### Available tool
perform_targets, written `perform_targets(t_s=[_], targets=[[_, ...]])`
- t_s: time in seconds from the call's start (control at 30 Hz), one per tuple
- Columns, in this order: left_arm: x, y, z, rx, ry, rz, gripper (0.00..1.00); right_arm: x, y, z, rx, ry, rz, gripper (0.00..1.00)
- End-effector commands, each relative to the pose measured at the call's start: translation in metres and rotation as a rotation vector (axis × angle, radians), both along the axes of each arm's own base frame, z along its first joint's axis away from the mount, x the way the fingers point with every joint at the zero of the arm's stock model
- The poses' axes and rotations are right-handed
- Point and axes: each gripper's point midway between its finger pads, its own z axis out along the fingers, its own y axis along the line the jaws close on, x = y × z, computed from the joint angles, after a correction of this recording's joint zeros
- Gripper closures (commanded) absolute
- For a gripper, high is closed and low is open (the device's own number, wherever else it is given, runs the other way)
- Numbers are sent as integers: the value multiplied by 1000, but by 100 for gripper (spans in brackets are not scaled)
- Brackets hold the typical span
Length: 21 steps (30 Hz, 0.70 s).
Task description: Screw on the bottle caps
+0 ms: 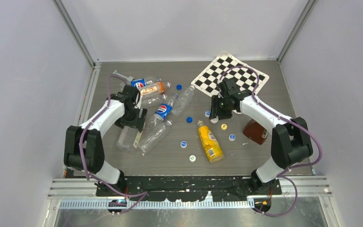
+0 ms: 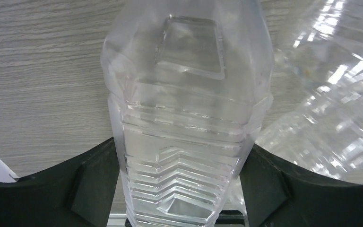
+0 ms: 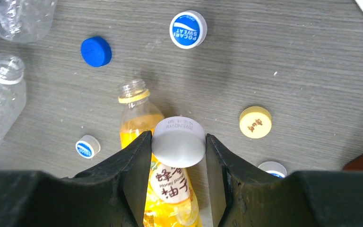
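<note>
Bench (image 1: 170, 163): grey wood-grain top, arm bases bolted at its near edge, pale walls around.
Near middle: loose caps (image 1: 183, 144) lie scattered round an uncapped yellow bottle (image 1: 210, 141) on its side.
Left jaws (image 1: 134, 124): either side of the squarish clear bottle (image 2: 184, 94), which lies toward the left edge; close against it, but whether they press I cannot tell.
Right jaws (image 3: 178, 137): clamped on a white cap (image 3: 178, 147), held to the right of the yellow bottle's neck.
Far-right corner: checkered board (image 1: 230, 75).
Progress: early, by my reading. One cap is in hand, no threading is under way, and most caps lie loose.
</note>
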Motion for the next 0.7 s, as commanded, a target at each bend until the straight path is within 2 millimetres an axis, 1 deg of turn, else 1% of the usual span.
perform_targets(t_s=[0.0,0.03,0.07,0.1,0.13,0.17,0.2,0.23,0.27,0.3,0.33,0.37,0.4,0.43,0.47,0.5,0.53,0.57,0.67], targets=[[10,-16,46,-120,-194,-33,48,-1,13,55,78,-101,35,71],[9,-18,53,-139,-233,-46,53,-6,12,59,73,-95,39,70],[9,-25,63,-182,-278,-69,57,-6,12,71,81,-122,39,71],[9,-30,73,-215,-325,-90,59,-11,10,75,72,-118,39,71],[9,-34,83,-245,-370,-109,62,-12,10,87,81,-143,40,71],[8,-40,94,-275,-416,-132,64,-17,10,91,77,-140,42,71],[7,-45,104,-305,-460,-157,68,-19,10,103,89,-164,44,71],[4,-53,114,-342,-504,-195,72,-24,11,109,93,-163,52,71],[3,-60,126,-373,-557,-231,77,-27,13,121,107,-186,61,70],[-1,-67,137,-402,-604,-268,81,-35,14,128,114,-188,80,71],[-7,-75,145,-436,-641,-313,84,-36,15,137,124,-204,90,71],[-11,-82,154,-460,-683,-376,87,-44,15,142,125,-200,108,71],[-18,-90,167,-487,-741,-440,87,-48,15,151,128,-205,122,70],[-23,-96,174,-508,-781,-489,88,-51,17,162,139,-226,135,70],[-28,-101,181,-527,-817,-540,91,-56,17,165,138,-220,147,71],[-33,-106,189,-549,-858,-591,94,-58,19,174,149,-237,159,71],[-36,-110,196,-564,-897,-639,99,-64,21,177,156,-231,178,71],[-40,-115,202,-580,-936,-686,100,-65,23,184,168,-245,189,71],[-52,-133,222,-646,-1018,-850,100,-75,31,198,211,-260,240,71]])
